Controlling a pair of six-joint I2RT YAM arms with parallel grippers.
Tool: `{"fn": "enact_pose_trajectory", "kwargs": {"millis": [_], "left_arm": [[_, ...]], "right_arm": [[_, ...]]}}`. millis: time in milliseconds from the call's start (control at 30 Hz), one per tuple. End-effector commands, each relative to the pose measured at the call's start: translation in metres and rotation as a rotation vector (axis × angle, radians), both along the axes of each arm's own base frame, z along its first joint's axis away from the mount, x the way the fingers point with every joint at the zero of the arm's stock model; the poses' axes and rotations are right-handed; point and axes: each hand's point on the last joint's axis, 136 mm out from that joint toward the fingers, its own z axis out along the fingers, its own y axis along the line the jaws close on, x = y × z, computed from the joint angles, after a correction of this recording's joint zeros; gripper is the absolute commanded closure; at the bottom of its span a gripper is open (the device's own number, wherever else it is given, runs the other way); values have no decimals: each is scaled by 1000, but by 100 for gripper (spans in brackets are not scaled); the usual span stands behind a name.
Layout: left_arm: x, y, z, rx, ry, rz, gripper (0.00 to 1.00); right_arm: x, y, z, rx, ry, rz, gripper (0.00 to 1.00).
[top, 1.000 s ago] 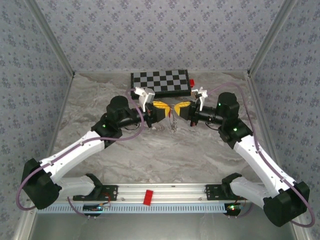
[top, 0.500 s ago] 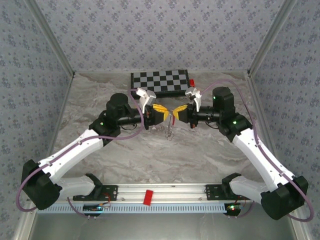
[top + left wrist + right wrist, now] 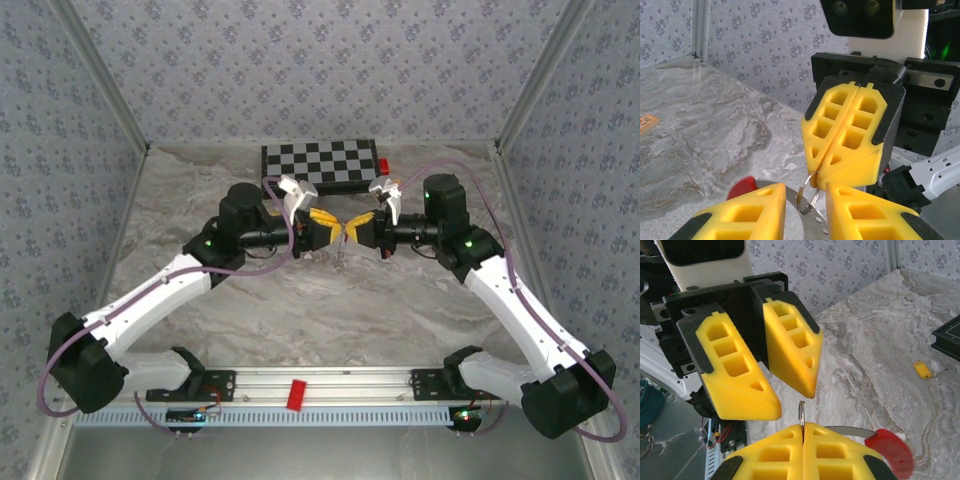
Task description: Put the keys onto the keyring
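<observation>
Left gripper (image 3: pixel 806 192) and right gripper (image 3: pixel 802 429) close together, right clamped on keyring (image 3: pixel 801 414), left slightly agape beside it

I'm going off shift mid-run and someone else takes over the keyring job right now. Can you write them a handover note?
The right gripper has its fingers shut on the keyring and holds it up off the table.
The left gripper has its fingers apart, tips close to the ring; I can't see it gripping anything.
One small yellow-orange key lies loose on the table, away from both grippers.
Done: ring picked up.
Left: fetch the key and thread it onto the ring.
</observation>
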Motion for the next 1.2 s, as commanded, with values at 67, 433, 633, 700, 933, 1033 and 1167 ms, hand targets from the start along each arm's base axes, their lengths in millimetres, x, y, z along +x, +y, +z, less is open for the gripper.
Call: {"fn": "enact_pose_trajectory", "kwargs": {"millis": [67, 433, 633, 700, 933, 1033, 1167], "left_arm": [[-3, -4, 14, -17, -33, -40, 73], [-7, -3, 7, -3, -27, -66, 79], [-8, -4, 7, -7, -30, -78, 89], [-8, -5, 9, -12, -30, -85, 100], [-8, -7, 15, -44, -14, -74, 100], [-9, -6, 22, -80, -12, -47, 100], [-8, -6, 25, -78, -22, 11, 100]], "right_arm": [[-7, 2, 18, 26, -43, 39, 100], [-7, 1, 18, 28, -48, 32, 100], [-7, 1, 18, 29, -42, 36, 100], [-7, 2, 19, 30, -42, 39, 100], [0, -4, 12, 27, -39, -33, 74], [2, -11, 10, 57, -50, -107, 68], [6, -26, 9, 126, -73, -225, 69]]}}
